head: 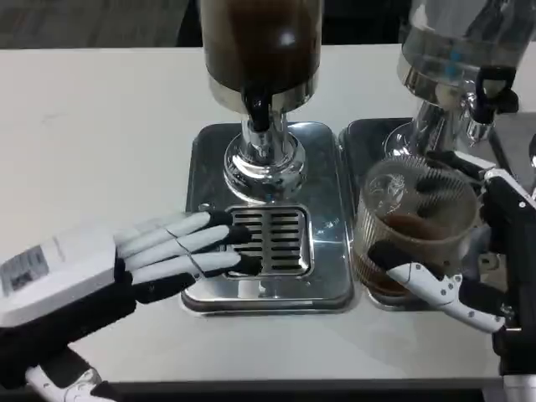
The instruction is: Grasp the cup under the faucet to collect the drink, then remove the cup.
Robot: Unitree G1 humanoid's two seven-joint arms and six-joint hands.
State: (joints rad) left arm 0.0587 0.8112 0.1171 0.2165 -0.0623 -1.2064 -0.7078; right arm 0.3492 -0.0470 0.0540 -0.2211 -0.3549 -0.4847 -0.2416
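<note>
A clear ribbed cup point(412, 219) with brown drink in its lower part is held by my right hand point(469, 268), to the right of the drip tray. Its fingers wrap the cup's front and back. The dark drink dispenser point(261, 42) stands at the back centre, its black faucet point(258, 109) above the slotted grate point(265, 240) of the steel drip tray point(328, 280). My left hand point(126, 268) lies flat and open at the tray's left edge, fingertips reaching over the grate. It holds nothing.
A second dispenser point(456, 59) with clear liquid and a black tap point(494, 88) stands at the back right on its own steel tray point(364, 138). White table point(92, 142) stretches out to the left.
</note>
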